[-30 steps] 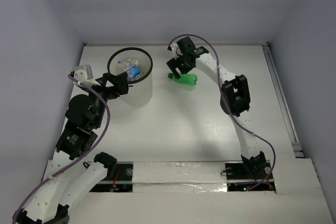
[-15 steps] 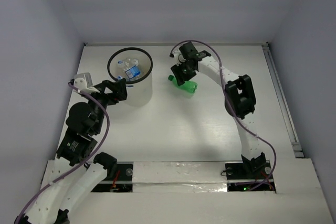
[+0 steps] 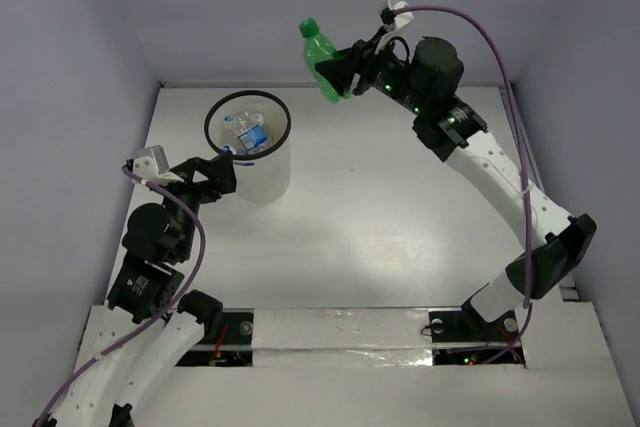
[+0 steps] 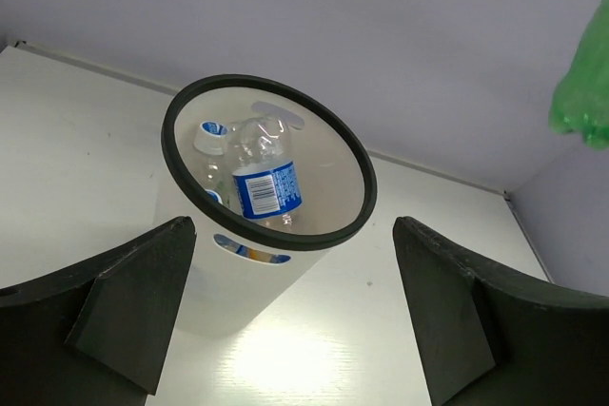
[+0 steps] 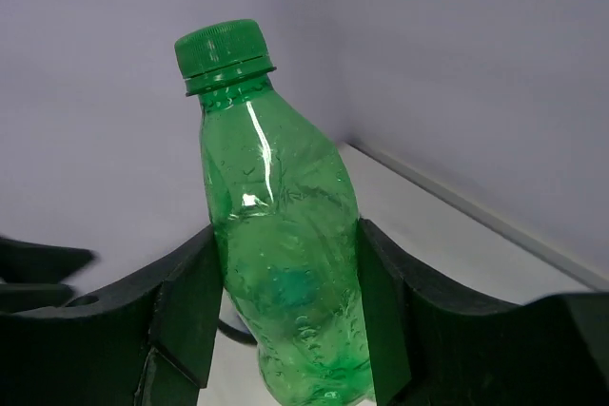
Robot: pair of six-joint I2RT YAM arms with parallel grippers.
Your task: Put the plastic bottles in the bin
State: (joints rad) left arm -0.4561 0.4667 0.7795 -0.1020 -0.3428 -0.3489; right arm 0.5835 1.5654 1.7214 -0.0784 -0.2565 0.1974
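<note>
Right gripper (image 3: 345,72) clamped on green bottle (image 3: 322,59), held high over far side of table (image 3: 400,237). Fingers (image 5: 186,311) squeeze bottle's fat middle; cap end sticks out past them. Bin (image 3: 262,182) sits below and to left of bottle, near but not under it. Bin open on top, clear bottles (image 4: 266,187) inside. Left gripper (image 3: 222,169) just beside bin, fingers apart, holding nothing. Guess: right arm must swing left till bottle hangs over bin, then let go.
</note>
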